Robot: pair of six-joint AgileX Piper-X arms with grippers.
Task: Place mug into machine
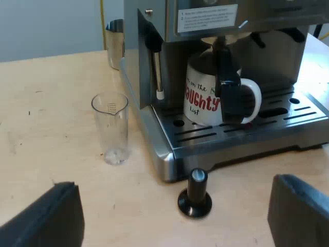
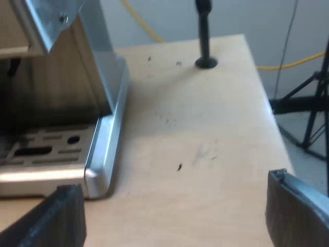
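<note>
1. The white ceramic mug with red lettering (image 1: 201,103) is sitting upright on the slotted metal drip tray (image 1: 247,135) of the brushed-steel espresso machine (image 1: 205,20), under its brewing head, so by my judgement the placing is done.
2. A dark handle (image 1: 229,87), probably that of the metal holder locked into the machine's front, is hanging in front of the mug. It is covering part of the lettering and reaching down beside the mug's ear.
3. The left gripper (image 1: 175,216) is hovering over the pale wooden table (image 1: 51,103) in front of the machine. Its black fingers are spread wide and gripping nothing, which fits a mug that is already set down.
4. The right gripper (image 2: 172,216) is likewise gaping and empty. It is hanging above bare tabletop just off the tray's corner (image 2: 97,170), clear of the mug.
5. The tamper with a black knob (image 1: 195,191) is standing on its base on the table, just beside the machine's front edge.
6. The tall clear measuring glass (image 1: 110,128) is standing upright, apart from the machine, and it is looking empty.
7. A polished steel jug (image 1: 115,43) is standing by the machine's far side, and its inside is hidden. Whether the mug is holding anything I cannot tell.
</note>
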